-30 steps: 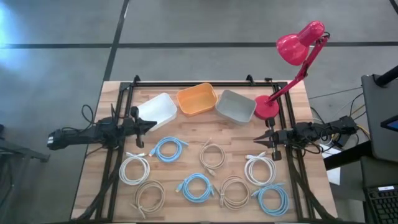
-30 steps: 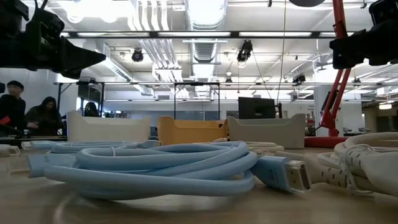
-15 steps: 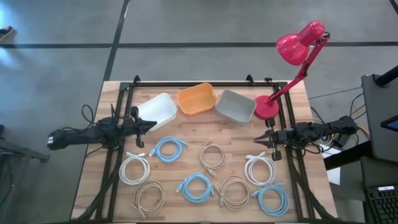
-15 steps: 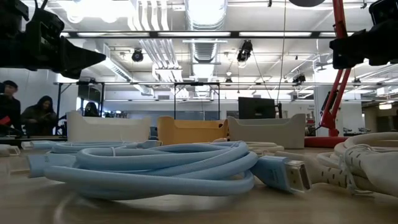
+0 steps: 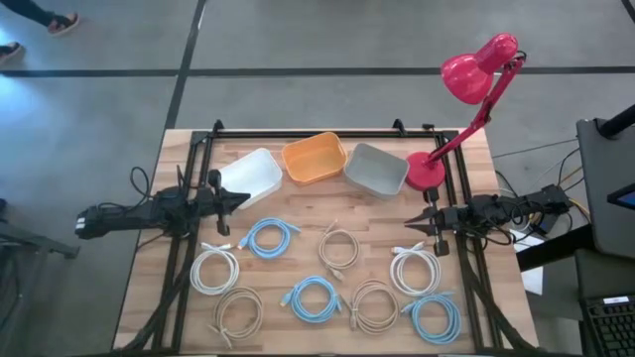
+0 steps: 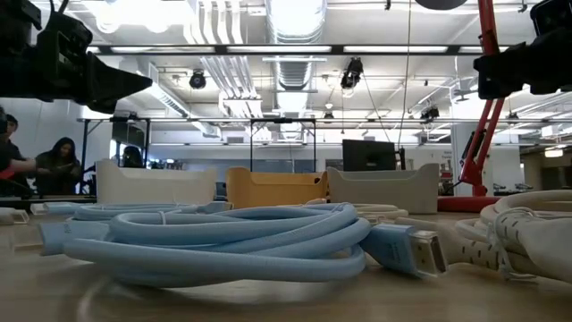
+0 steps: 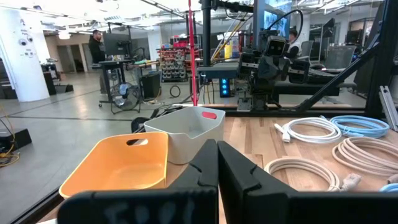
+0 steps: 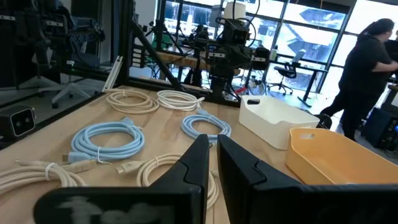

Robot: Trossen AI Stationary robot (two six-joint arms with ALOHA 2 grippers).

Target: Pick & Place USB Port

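Coiled USB cables lie on the bench (image 5: 466, 149), all nearer the front edge than both pincers. Left pincer (image 5: 242, 199) hangs at the left rail, tips toward centre; the blue coil (image 5: 271, 238) lies just ahead of and below its tip, the white coil (image 5: 214, 269) further toward the front. Right pincer (image 5: 411, 224) hangs at the right rail, tips toward centre; the white coil (image 5: 414, 270) lies just in front of it, the beige coil (image 5: 340, 248) between the two pincers.

Behind the pincers: white bin (image 5: 249, 177), orange bin (image 5: 315, 159), grey bin (image 5: 376, 169), lamp base (image 5: 426, 171). Bare wood lies open between the tips; frame rails run along both sides.

Both pincers: fingers together, holding nothing, touching nothing.
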